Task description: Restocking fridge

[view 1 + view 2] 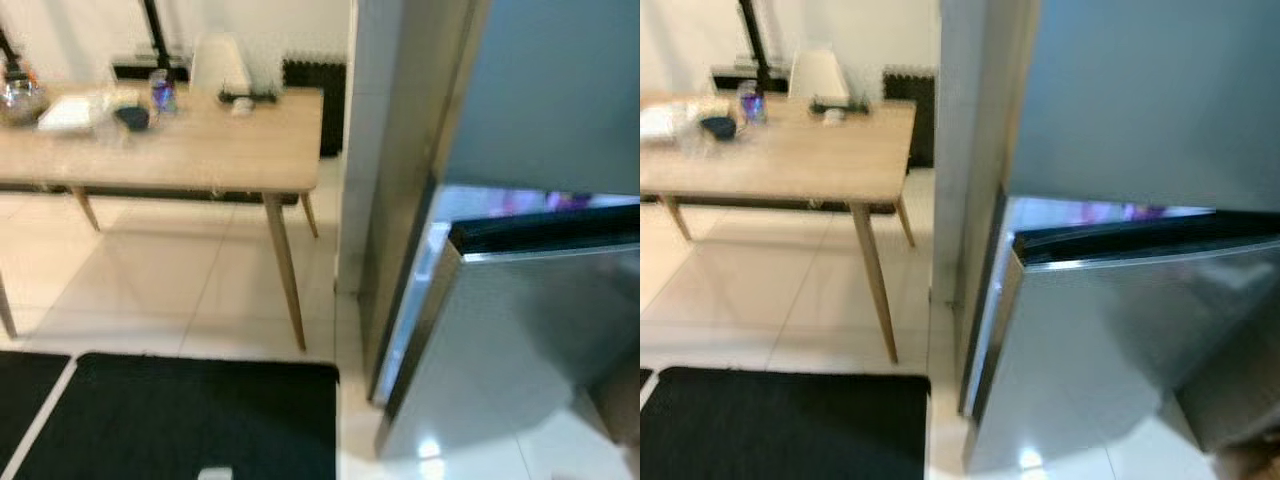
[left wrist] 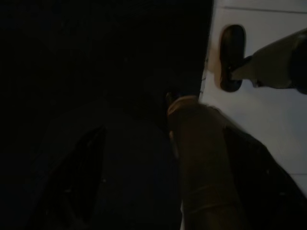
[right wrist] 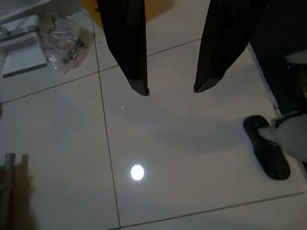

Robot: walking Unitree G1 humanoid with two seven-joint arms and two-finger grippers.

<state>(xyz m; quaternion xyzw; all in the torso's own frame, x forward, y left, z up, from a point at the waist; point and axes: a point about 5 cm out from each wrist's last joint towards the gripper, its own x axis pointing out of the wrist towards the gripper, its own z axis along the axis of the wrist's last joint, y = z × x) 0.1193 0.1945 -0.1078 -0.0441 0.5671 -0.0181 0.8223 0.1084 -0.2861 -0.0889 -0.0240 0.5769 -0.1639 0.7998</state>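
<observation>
The fridge (image 1: 500,200) stands at the right, its lower door (image 1: 520,340) swung ajar. Stock — a can (image 1: 161,90) among it — sits on the table (image 1: 200,150) well apart. The right gripper (image 3: 170,88) hangs over floor tiles, fingers spread, nothing held (left fingers cannot be told). The door is best kept wide.

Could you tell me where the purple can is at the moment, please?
The purple can stands on the wooden table, on the robot's left in the eye views, beside a dark bowl and left of the fridge.
</observation>
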